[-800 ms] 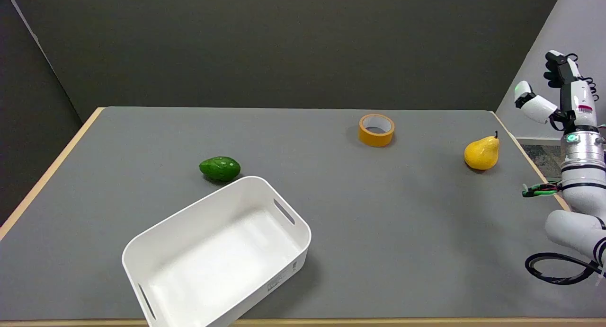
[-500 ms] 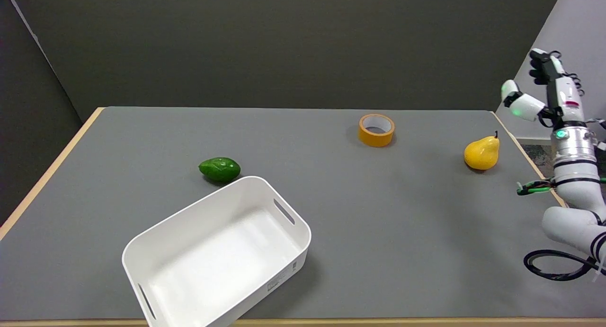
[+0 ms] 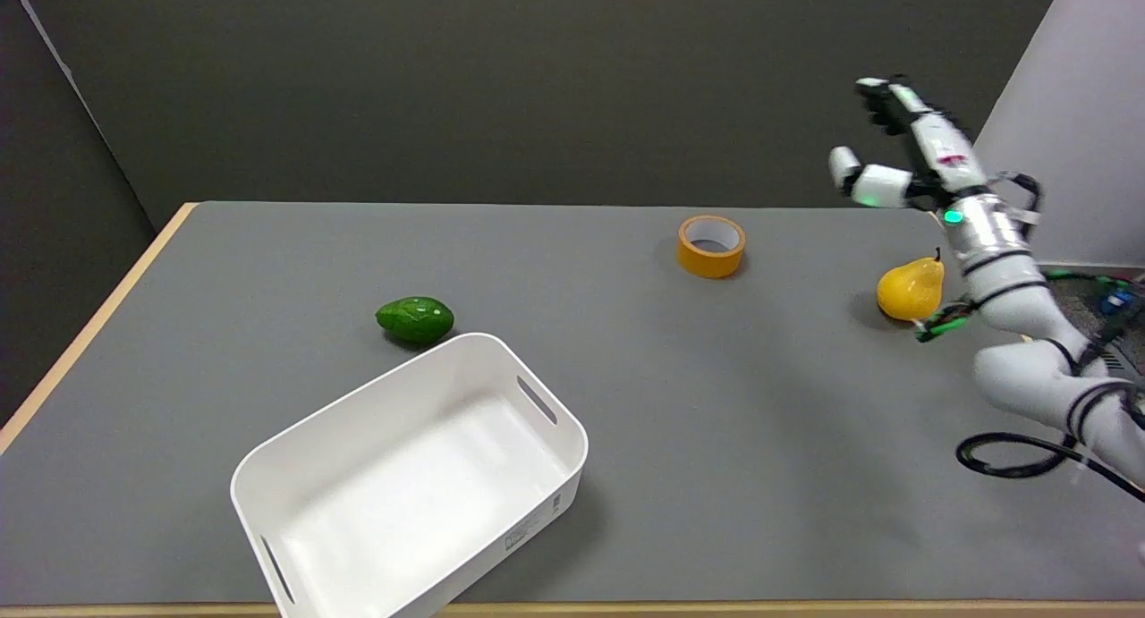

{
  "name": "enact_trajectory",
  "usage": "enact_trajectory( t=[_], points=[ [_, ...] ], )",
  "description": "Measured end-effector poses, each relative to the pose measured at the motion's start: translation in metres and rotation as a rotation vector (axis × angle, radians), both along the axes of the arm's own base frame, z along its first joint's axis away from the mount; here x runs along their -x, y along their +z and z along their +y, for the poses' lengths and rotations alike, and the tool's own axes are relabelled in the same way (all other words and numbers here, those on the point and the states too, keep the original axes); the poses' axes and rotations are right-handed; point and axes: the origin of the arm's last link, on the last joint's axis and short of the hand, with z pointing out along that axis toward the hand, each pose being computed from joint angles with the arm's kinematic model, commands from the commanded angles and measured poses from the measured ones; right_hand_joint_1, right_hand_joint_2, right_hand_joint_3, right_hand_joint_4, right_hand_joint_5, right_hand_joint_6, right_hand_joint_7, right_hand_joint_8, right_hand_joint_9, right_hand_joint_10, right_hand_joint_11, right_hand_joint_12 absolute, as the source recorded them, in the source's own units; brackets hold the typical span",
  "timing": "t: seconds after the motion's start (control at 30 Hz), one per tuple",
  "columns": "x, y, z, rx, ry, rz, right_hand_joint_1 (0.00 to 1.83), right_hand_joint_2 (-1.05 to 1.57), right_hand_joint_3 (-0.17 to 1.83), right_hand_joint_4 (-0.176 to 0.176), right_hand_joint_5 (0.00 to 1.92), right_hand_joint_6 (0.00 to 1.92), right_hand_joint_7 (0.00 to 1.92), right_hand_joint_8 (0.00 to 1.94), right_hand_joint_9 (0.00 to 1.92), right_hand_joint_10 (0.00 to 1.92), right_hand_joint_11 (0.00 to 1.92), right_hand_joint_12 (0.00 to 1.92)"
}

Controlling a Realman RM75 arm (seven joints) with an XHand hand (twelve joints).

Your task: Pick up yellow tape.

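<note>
**Tape not yet reached**

Progress stood at the very start of the reach. The right hand (image 3: 903, 153) hung in the air with its fingers spread apart and nothing between them, high above the table's far right part, at the end of the white arm (image 3: 1011, 296) rising from the lower right. Almost directly below the wrist lay a yellow pear (image 3: 911, 288), which the hand did not touch. Further out, to the hand's left and well below it, the yellow tape (image 3: 711, 246) lay flat on the grey table (image 3: 760, 421), hole upward, well apart from the fingers. Nothing of the pick had been done: the roll sat untouched, and the approach, the lowering, the grasp and the lift all seemed left to do. Much farther to the hand's left, toward the near side, were a green avocado (image 3: 415, 320) and a white bin (image 3: 411, 484).
</note>
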Motion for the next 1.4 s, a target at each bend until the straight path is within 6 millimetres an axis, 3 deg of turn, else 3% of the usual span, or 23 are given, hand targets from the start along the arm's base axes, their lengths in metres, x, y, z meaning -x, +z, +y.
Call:
enact_trajectory(
  t=[0.37,0.5,0.7,0.93,1.07,1.13,1.4],
  points=[
    [0.017,-0.064,-0.051,-0.071,-0.221,0.170,0.69,0.65,0.93,0.060,0.19,0.39,0.21,0.27,0.15,0.61,0.00,1.11],
    [0.026,-0.081,-0.062,-0.076,-0.303,0.234,0.62,0.62,1.00,0.052,0.17,0.46,0.13,0.29,0.06,0.59,0.00,1.00],
    [0.037,-0.104,-0.071,-0.091,-0.408,0.330,0.63,0.62,0.98,0.042,0.20,0.48,0.11,0.28,0.04,0.58,0.00,0.99],
    [0.047,-0.120,-0.069,-0.112,-0.475,0.387,0.56,0.58,0.98,0.050,0.20,0.50,0.12,0.29,0.04,0.58,0.00,1.01],
    [0.052,-0.124,-0.067,-0.118,-0.509,0.408,0.51,0.55,0.97,0.053,0.09,0.40,0.11,0.28,0.03,0.58,0.00,1.03],
    [0.055,-0.125,-0.066,-0.121,-0.526,0.417,0.49,0.51,0.94,0.039,0.04,0.15,0.07,0.23,0.02,0.53,0.01,1.03],
    [0.060,-0.127,-0.069,-0.128,-0.569,0.456,0.49,0.50,0.89,0.034,0.00,0.02,0.00,0.14,0.00,0.45,0.00,1.08]
  ],
)
